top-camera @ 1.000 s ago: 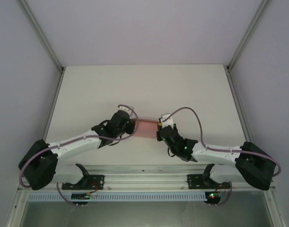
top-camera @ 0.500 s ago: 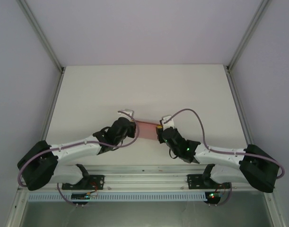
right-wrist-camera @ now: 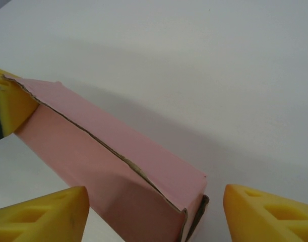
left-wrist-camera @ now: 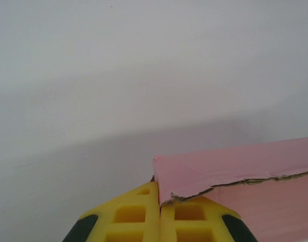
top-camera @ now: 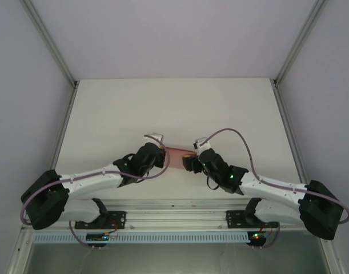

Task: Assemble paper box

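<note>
We saw L gripper (left-wrist-camera: 160, 216) pinching slim pink card box (right-wrist-camera: 118, 166) at 9 o'clock; R gripper (right-wrist-camera: 154, 196) wide open, empty, straddling 3 o'clock end. Risk: hard R squeeze buckling thin wall.

No text, label, brand, number or sign can be read in any view; the paper box (right-wrist-camera: 118, 166) shows plain pink faces with nothing printed on them
</note>
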